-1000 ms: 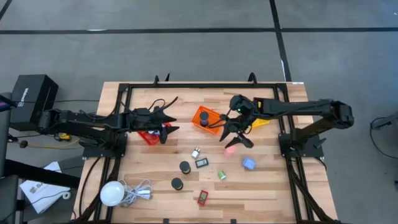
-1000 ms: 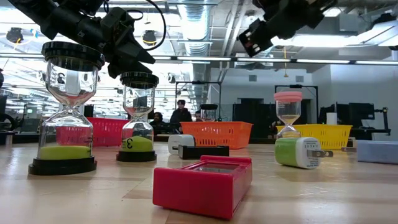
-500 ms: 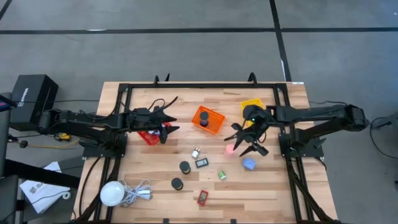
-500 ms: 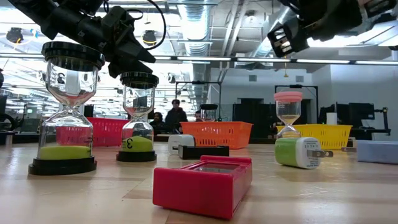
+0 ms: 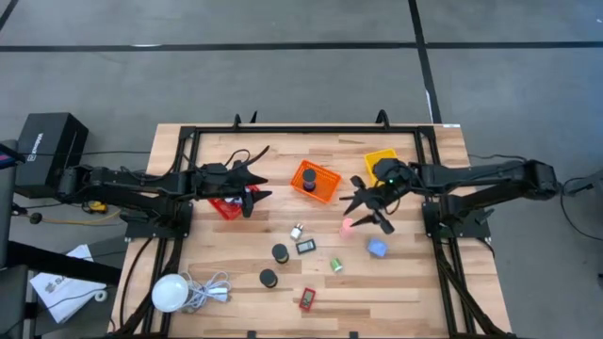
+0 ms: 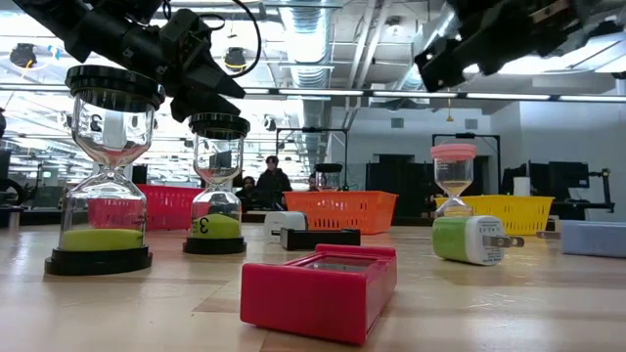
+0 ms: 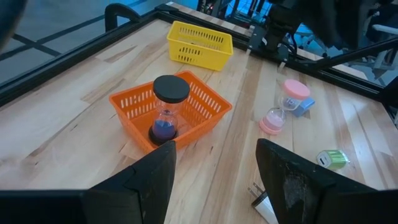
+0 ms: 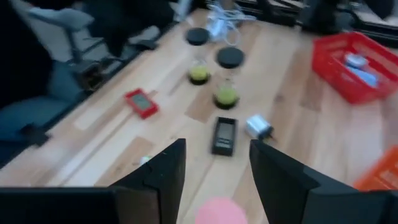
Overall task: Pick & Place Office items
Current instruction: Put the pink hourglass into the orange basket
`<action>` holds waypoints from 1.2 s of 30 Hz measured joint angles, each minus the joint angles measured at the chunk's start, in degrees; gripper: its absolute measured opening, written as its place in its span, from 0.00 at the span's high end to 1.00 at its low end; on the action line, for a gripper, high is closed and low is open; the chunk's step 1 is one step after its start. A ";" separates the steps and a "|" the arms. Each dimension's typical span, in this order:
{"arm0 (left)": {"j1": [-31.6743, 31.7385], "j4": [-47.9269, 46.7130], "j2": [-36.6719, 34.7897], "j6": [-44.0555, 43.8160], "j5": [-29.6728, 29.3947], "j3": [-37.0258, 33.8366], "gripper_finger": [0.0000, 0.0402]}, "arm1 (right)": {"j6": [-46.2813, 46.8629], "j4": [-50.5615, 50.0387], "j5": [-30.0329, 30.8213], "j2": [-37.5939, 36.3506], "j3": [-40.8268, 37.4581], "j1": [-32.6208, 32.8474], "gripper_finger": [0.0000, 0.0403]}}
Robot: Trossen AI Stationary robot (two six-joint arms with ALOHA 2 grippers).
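From above, the left gripper (image 5: 252, 196) hangs over the red basket (image 5: 226, 205) on the table's left half, fingers spread and empty, while the right gripper (image 5: 369, 209) hovers just above the pink hourglass (image 5: 349, 226), its fingers parted around nothing. An orange basket (image 5: 316, 181) holds a black-capped hourglass (image 5: 310, 175); a yellow basket (image 5: 381, 160) sits beside the right arm. Loose on the wooden table (image 5: 236, 155) lie two black-topped hourglasses (image 5: 280, 253), a blue block (image 5: 377, 249), a green plug (image 5: 335, 266), a small black device (image 5: 305, 247) and a red device (image 5: 307, 299). Across the table at board height, the red device (image 6: 321, 291) lies nearest, with the green-sand hourglasses (image 6: 105, 171) to its left and the pink hourglass (image 6: 454, 181) standing upright behind the green plug (image 6: 469, 239). Past the left wrist's spread fingers (image 7: 146, 182), the orange basket (image 7: 171, 116) carries its hourglass (image 7: 166, 109) upright, and the pink hourglass (image 7: 283, 106) stands near the blue block (image 7: 304, 107). Between the right wrist's open fingers (image 8: 163, 174), the pink hourglass's cap (image 8: 219, 211) shows close below, the black device (image 8: 224, 135) farther off.
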 joint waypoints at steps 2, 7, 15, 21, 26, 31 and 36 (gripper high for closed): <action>0.01 -0.01 0.00 0.00 0.01 0.00 0.46 | 1.26 0.69 1.23 1.50 0.02 -0.02 0.58; 0.01 0.02 0.00 0.00 0.02 0.00 0.46 | 1.37 -2.57 1.30 5.81 2.95 0.55 0.56; 0.01 0.00 0.00 0.00 0.01 0.00 0.46 | -1.59 -12.25 4.36 14.13 12.73 4.09 0.36; 0.01 -0.01 0.00 0.00 0.00 0.00 0.46 | -5.44 -24.29 18.04 22.27 18.99 8.42 0.31; -0.05 -0.23 0.02 0.00 0.02 -0.03 0.46 | -5.44 -32.30 18.35 28.45 25.15 10.26 0.30; -0.27 -0.26 0.01 0.00 0.01 -0.04 0.46 | -2.73 -38.97 18.49 32.96 30.11 10.06 0.30; -0.55 -0.50 0.02 0.00 0.33 -0.11 0.46 | 0.17 -41.47 19.16 36.67 31.55 9.63 0.30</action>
